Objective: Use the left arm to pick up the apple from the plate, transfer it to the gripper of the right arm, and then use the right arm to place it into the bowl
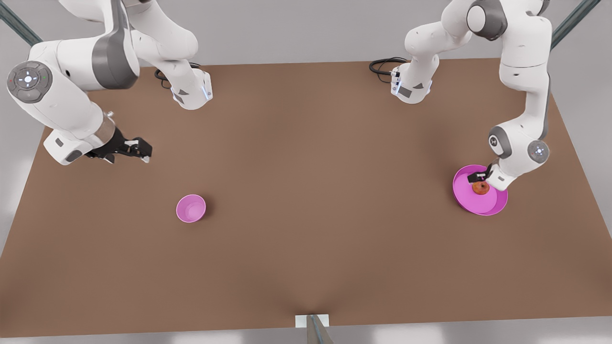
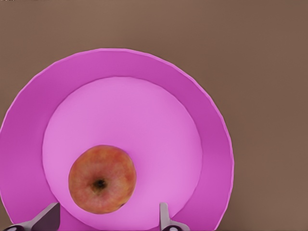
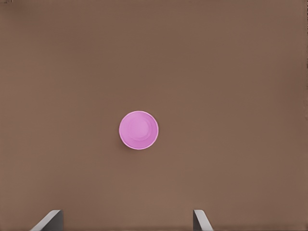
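Worktop (image 1: 306, 200): one flat brown worktop carrying everything.
Plate (image 1: 464, 197): one wide, shallow magenta-pink plate near the worktop's edge on the front view's right.
Bowl (image 1: 191, 208): one small, deep magenta-pink bowl, well apart from the plate, toward the opposite edge.
Apple (image 2: 102, 179): one small round reddish-orange apple, resting on the plate off its centre.
Left gripper (image 1: 479, 177): directly above the apple, jaws spread wide and empty, apple between their lines, nearer one jaw.
Right gripper (image 1: 135, 149): waits high above the worktop near the bowl, jaws wide, empty.
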Robot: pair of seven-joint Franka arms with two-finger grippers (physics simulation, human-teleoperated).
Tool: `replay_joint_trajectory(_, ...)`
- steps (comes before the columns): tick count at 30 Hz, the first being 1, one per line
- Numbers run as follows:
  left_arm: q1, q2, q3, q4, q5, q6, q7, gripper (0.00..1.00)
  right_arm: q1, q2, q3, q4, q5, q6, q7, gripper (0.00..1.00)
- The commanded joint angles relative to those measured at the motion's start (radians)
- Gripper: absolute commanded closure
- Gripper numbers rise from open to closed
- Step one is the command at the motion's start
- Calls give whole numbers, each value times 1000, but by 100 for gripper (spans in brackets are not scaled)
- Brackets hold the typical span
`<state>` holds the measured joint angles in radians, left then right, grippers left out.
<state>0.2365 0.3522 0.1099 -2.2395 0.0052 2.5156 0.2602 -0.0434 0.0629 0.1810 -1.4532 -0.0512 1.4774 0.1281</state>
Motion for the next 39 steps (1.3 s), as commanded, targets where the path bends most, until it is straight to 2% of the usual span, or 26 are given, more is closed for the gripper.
replay_joint_trajectory(1, 1, 19, 2, 3, 1, 65, 123, 0, 11, -2, 2, 0, 1, 0, 10, 0)
replay_joint_trajectory(12, 17, 96, 5, 26, -1, 117, 131, 0, 8, 0, 0, 0, 2, 1, 7, 0)
replay_joint_trajectory(15, 17, 96, 5, 26, -2, 118, 131, 5, 10, 0, 0, 0, 1, 1, 7, 0)
replay_joint_trajectory(18, 17, 96, 5, 26, -2, 118, 131, 23, 10, 0, 0, 0, 2, 1, 7, 0)
replay_joint_trajectory(19, 17, 96, 5, 26, -2, 118, 131, 25, 8, 0, 0, 0, 1, 1, 7, 0)
replay_joint_trajectory(27, 17, 62, 1, 28, -2, 112, 142, 34, 4, -3, -6, 0, -7, -9, -45, 0)
replay_joint_trajectory(30, 12, -32, -6, 69, -11, -20, 247, 36, -13, 2, -11, 0, -4, 9, -47, 0)
replay_joint_trajectory(31, 10, -53, -6, 90, -120, -59, 390, 36, -13, 0, -24, -1, -3, 3, -48, 0)
replay_joint_trajectory(32, 7, -59, -6, 152, -345, -191, 613, 36, 40, -5, -90, -3, -3, -2, -48, 0)
replay_joint_trajectory(33, 4, -56, -25, 190, -457, -260, 720, 36, 48, -3, -106, -3, -3, -2, -50, 0)
replay_joint_trajectory(37, -14, -2, -266, 333, -540, -328, 767, 36, 48, 8, -97, -1, -1, 11, -50, 0)
replay_joint_trajectory(38, -14, 13, -320, 360, -606, -328, 906, 36, 57, 9, -94, -1, -2, 11, -80, 0)
replay_joint_trajectory(39, -28, 89, -377, 458, -686, -337, 1059, 36, 62, 15, -86, 22, -6, 11, -116, 0)
